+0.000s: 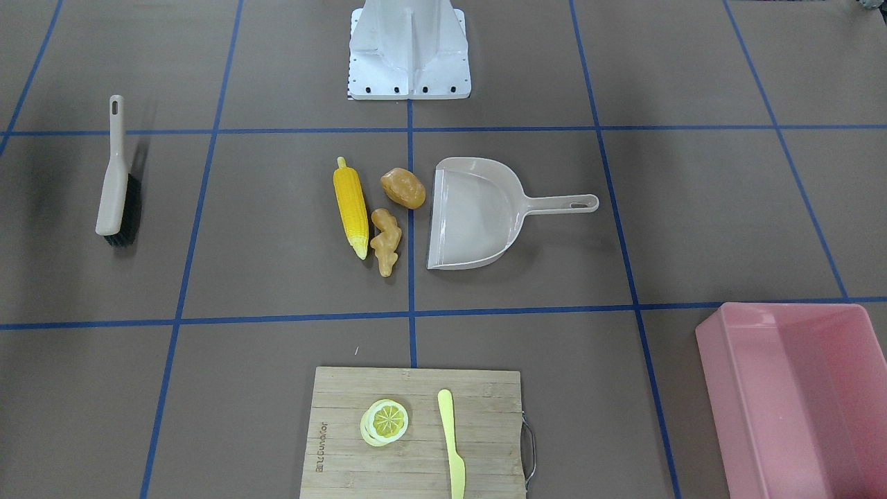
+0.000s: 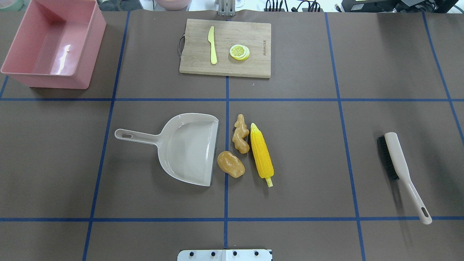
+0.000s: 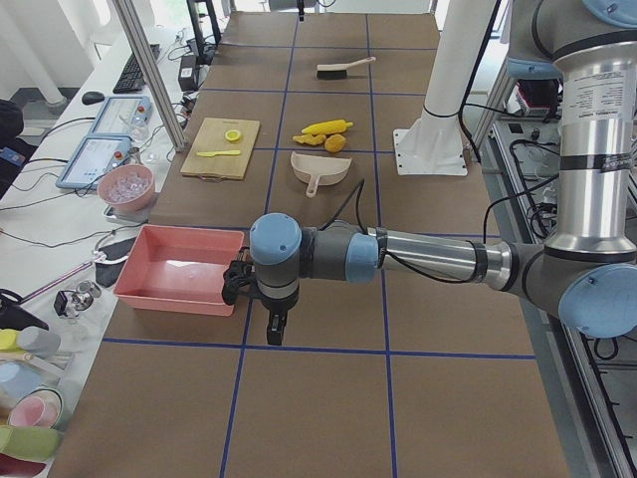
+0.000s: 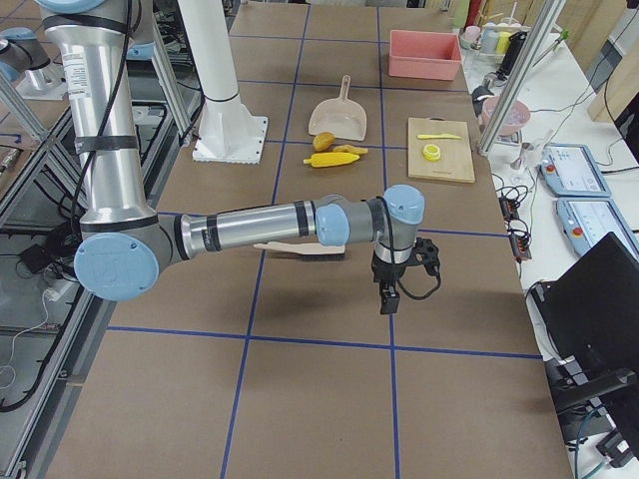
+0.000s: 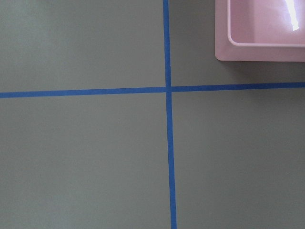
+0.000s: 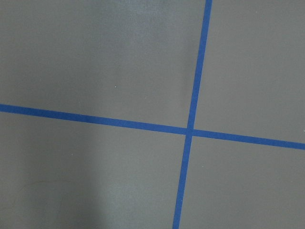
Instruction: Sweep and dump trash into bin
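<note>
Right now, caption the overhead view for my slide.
Toy corn, potato and ginger lie beside the dustpan; brush right, pink bin far left.

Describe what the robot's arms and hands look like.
The left arm and right arm are silver tubes with grey joints and light-blue round caps. The left hand and right hand are small and black, each with thin black cable.

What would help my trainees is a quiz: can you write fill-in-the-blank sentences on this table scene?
The knife and the lemon slice lie on the ____.
The open mouth of the dustpan faces the potato, the ginger root and the ____.
The brush lies on the robot's ____ side.
Missing: cutting board; corn cob; right.
</note>
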